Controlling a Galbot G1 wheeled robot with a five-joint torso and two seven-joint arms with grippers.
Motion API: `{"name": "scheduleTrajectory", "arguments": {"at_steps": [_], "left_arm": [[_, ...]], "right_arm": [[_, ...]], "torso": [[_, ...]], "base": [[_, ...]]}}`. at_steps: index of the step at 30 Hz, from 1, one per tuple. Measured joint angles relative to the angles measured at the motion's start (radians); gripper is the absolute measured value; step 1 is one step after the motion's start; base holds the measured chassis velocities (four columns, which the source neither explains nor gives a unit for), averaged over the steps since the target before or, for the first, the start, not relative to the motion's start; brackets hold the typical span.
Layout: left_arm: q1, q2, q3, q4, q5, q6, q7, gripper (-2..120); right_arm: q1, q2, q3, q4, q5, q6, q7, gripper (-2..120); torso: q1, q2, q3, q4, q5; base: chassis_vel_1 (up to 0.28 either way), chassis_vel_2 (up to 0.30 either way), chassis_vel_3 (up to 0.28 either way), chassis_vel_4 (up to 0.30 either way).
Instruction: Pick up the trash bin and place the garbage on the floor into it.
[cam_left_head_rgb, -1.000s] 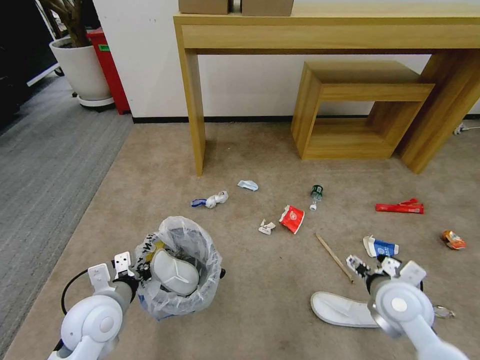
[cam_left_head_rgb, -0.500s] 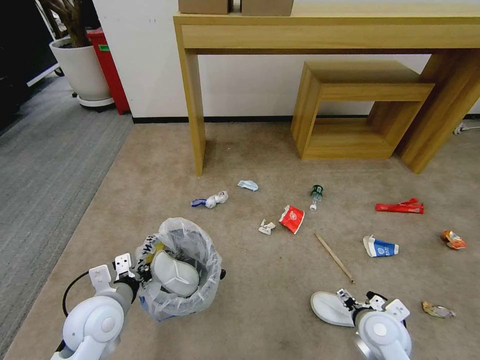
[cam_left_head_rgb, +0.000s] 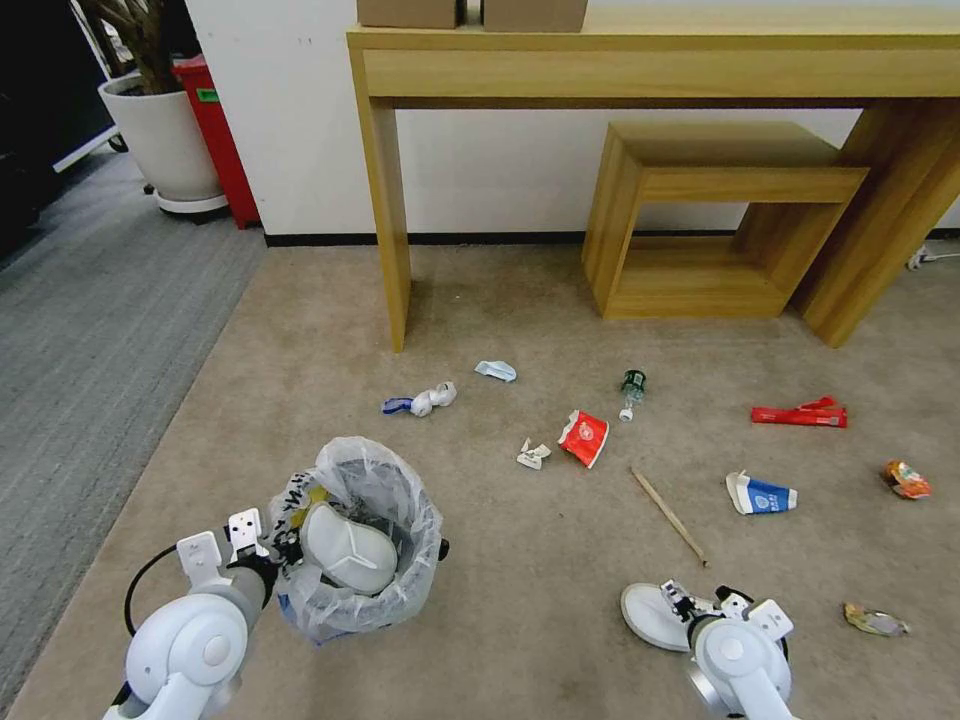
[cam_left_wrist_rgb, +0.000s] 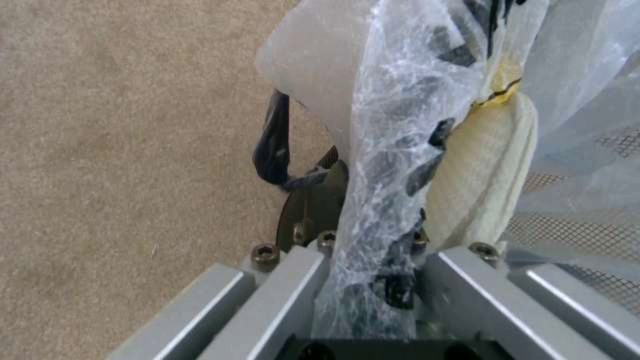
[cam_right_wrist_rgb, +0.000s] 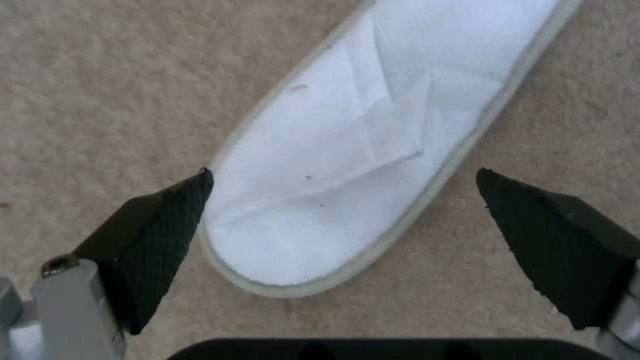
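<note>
The trash bin (cam_left_head_rgb: 360, 540) is held by the left end effector (cam_left_head_rgb: 268, 545); the right end effector (cam_right_wrist_rgb: 340, 220), opened wide, is poised over a slipper (cam_right_wrist_rgb: 373, 150); lowering and closing is needed.

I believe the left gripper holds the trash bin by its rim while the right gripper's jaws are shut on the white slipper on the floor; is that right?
Not quite: the right gripper has its jaws open, one on each side of the white slipper, as the right wrist view shows. The rest stands: the left gripper holds the trash bin by its rim.
</note>
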Motion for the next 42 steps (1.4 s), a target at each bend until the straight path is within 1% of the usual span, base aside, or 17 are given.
{"name": "scheduleTrajectory", "arguments": {"at_steps": [14,18,20,23,24,25,26,28,32,35,36,38,39,41,42], "left_arm": [[0.003,-0.004,0.001,0.004,0.000,-0.007,0.003,0],[0.008,-0.005,0.000,0.003,0.002,-0.010,0.007,0],[0.010,-0.005,-0.001,-0.002,0.002,-0.011,0.008,0],[0.011,-0.004,-0.002,-0.006,0.001,-0.012,0.008,0],[0.013,-0.003,-0.002,-0.010,0.001,-0.012,0.009,0],[0.014,-0.002,-0.002,-0.012,0.000,-0.012,0.009,0],[0.014,-0.002,-0.002,-0.012,0.000,-0.012,0.009,0],[0.017,-0.002,-0.003,-0.013,0.000,-0.013,0.011,0],[0.025,-0.004,-0.003,-0.018,0.001,-0.014,0.016,0],[0.028,-0.005,-0.004,-0.019,0.002,-0.016,0.019,0],[0.029,-0.005,-0.005,-0.020,0.003,-0.017,0.020,0],[0.030,-0.005,-0.005,-0.021,0.003,-0.018,0.021,0],[0.032,-0.005,-0.007,-0.023,0.003,-0.019,0.022,0],[0.036,-0.005,-0.009,-0.025,0.005,-0.020,0.023,0],[0.037,-0.005,-0.010,-0.025,0.007,-0.021,0.024,0]], "right_arm": [[0.036,0.007,-0.028,-0.074,-0.055,0.025,-0.042,99],[0.048,0.011,-0.041,-0.092,-0.074,0.030,-0.048,95],[0.050,0.013,-0.046,-0.100,-0.083,0.033,-0.053,90],[0.053,0.015,-0.050,-0.108,-0.090,0.035,-0.054,88],[0.057,0.017,-0.054,-0.119,-0.100,0.039,-0.058,86],[0.059,0.018,-0.058,-0.126,-0.110,0.043,-0.061,82],[0.059,0.018,-0.058,-0.126,-0.110,0.043,-0.061,82],[0.065,0.020,-0.067,-0.139,-0.124,0.045,-0.068,75],[0.079,0.021,-0.081,-0.164,-0.148,0.054,-0.075,72],[0.082,0.022,-0.087,-0.170,-0.158,0.057,-0.080,67],[0.084,0.023,-0.090,-0.174,-0.164,0.059,-0.082,59],[0.086,0.023,-0.092,-0.176,-0.167,0.060,-0.083,58],[0.089,0.023,-0.096,-0.182,-0.175,0.064,-0.085,51],[0.092,0.021,-0.100,-0.184,-0.180,0.066,-0.087,43],[0.093,0.020,-0.100,-0.184,-0.182,0.066,-0.088,36]], "torso": [[0.000,0.000,0.000,0.0000,-0.0001],[0.000,0.000,0.000,0.0000,0.0000],[0.000,0.000,0.000,0.0000,0.0000],[0.000,0.000,0.000,0.0000,0.0000],[0.000,0.000,0.000,0.0000,0.0000],[0.000,0.000,0.000,0.0000,0.0001],[0.000,0.000,0.000,0.0000,0.0001],[0.000,0.000,0.000,-0.0001,0.0000],[0.000,0.000,0.000,0.0000,0.0000],[0.000,0.000,0.000,0.0000,0.0000],[0.000,0.000,0.000,0.0000,-0.0001],[0.000,0.000,0.000,0.0000,-0.0001],[0.000,0.000,0.000,0.0000,0.0000],[0.000,0.000,0.000,0.0000,0.0000],[0.000,0.000,0.000,0.0000,0.0000]], "base": [[0.000,0.000,0.000,0.000],[0.000,0.000,0.000,0.000],[0.000,0.000,0.000,0.000],[0.000,0.000,0.000,0.000],[0.000,0.000,0.000,0.000],[0.000,0.000,0.000,0.000],[0.000,0.000,0.000,0.000],[0.000,0.000,0.000,0.000],[0.000,0.000,0.000,0.000],[0.000,0.000,0.000,0.000],[0.000,0.000,0.000,0.000],[0.000,0.000,0.000,0.000],[0.000,0.000,0.000,0.000],[0.000,0.000,0.000,0.000],[0.000,0.000,0.000,0.000]]}}
